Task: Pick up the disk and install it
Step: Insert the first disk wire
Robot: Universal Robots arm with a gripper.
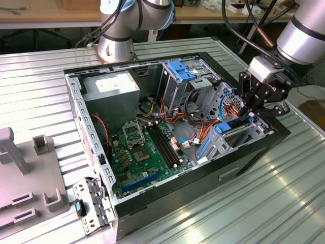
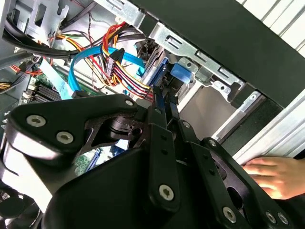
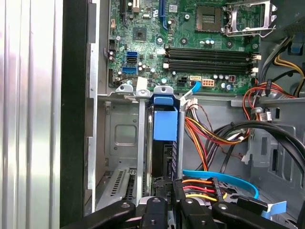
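Down by the case (image 1: 203, 178) front corner, gripper (image 1: 252, 113) is clamping the disk (image 3: 164, 138) edge-on, fingers pinched together, holding it still between the bay's rails.

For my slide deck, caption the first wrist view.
Gripper at the blue-railed disk standing in the case's drive bay, motherboard beyond.

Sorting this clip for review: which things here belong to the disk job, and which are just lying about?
Job:
disk with blue rails, upright in its bay
gripper at the bay
computer case

Lying about:
grey holder beside the case
hand on the table
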